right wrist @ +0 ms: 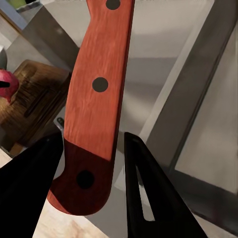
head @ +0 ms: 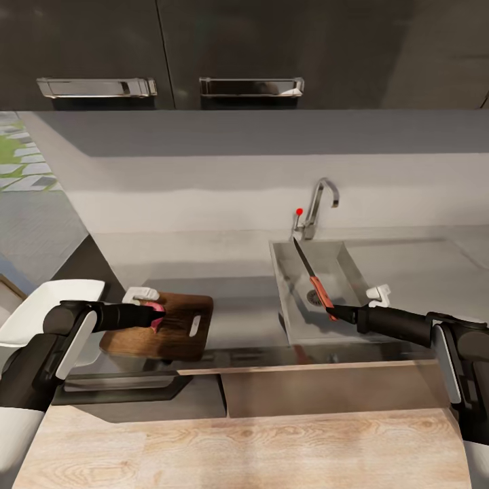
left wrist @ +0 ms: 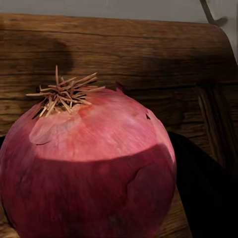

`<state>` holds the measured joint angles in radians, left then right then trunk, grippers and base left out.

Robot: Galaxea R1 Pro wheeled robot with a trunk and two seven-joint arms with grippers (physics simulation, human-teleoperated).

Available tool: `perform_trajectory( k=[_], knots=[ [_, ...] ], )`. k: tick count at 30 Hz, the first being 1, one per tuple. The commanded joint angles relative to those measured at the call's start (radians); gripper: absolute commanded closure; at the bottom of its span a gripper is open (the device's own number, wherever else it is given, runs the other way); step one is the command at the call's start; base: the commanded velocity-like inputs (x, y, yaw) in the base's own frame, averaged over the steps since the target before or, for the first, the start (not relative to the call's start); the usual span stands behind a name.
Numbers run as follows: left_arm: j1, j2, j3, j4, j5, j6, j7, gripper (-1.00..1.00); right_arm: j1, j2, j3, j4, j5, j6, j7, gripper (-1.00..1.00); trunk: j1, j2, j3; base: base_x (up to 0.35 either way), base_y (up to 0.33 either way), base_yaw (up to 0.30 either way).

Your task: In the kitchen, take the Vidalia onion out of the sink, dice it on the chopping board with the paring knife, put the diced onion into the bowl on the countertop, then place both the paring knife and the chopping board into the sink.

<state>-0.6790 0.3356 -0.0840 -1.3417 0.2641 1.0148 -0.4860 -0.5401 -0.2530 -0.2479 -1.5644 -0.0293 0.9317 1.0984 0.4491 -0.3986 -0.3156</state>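
Onion out of the sink, knife in hand — dicing not yet begun.

The left gripper (head: 155, 316) is clamped on the whole red-skinned onion (left wrist: 87, 166) over the chopping board (head: 182, 326); the right gripper (right wrist: 91, 163) grips the paring knife (head: 314, 279) by its handle, above the sink (head: 343, 261). The bowl (head: 41, 299) on the tabletop waits — half hidden behind the left arm. Cutting, filling and the sink drop-off remain.

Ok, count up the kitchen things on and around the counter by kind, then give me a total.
Onion: 1
Chopping board: 1
Paring knife: 1
Bowl: 1
Sink: 1
Tap: 1
Total: 6
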Motion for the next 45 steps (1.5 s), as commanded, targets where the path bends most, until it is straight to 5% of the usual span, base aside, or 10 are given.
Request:
perform_trajectory(
  k=[1, 12, 13, 36, 38, 39, 45],
  knots=[
    [0.0, 0.0, 0.0, 0.003, -0.017, 0.0, -0.003, 1.0, -0.001, 0.0, -0.001, 0.0, -0.004, 0.009, 0.001, 1.0, 0.001, -0.002, -0.002, 0.038, 0.0, 0.0],
    [0.0, 0.001, 0.0, 0.003, -0.017, 0.001, -0.003, 1.0, 0.0, 0.0, -0.001, 0.0, -0.004, 0.008, 0.001, 1.0, 0.001, -0.002, -0.002, 0.006, 0.0, 0.0],
    [0.0, 0.002, 0.0, 0.003, -0.016, 0.001, -0.003, -1.0, 0.0, 0.0, -0.001, 0.0, -0.004, 0.008, 0.001, 1.0, 0.001, -0.002, -0.002, 0.0, 0.0, 0.0],
    [0.0, 0.008, 0.003, 0.003, -0.016, 0.001, -0.003, -1.0, -0.001, -0.002, -0.001, 0.0, -0.004, 0.009, 0.001, 1.0, 0.001, -0.002, 0.008, 0.0, 0.0, -0.027],
    [0.0, 0.008, 0.017, 0.003, -0.016, 0.001, -0.003, -1.0, -0.001, -0.002, -0.001, -0.001, -0.004, 0.009, 0.002, 1.0, 0.001, -0.002, 0.011, 0.0, 0.0, -0.105],
    [0.0, 0.008, 0.063, 0.003, -0.016, 0.003, -0.005, -1.0, 0.0, -0.003, 0.0, -0.002, -0.006, 0.009, 0.004, 1.0, 0.001, -0.002, 0.013, 0.0, 0.0, -0.103],
    [0.0, 0.024, 0.07, 0.003, -0.016, 0.018, -0.005, -1.0, 0.0, -0.003, 0.001, -0.002, -0.006, 0.007, 0.004, 1.0, 0.001, -0.002, 0.023, 0.0, 0.0, -0.102]
  ],
)
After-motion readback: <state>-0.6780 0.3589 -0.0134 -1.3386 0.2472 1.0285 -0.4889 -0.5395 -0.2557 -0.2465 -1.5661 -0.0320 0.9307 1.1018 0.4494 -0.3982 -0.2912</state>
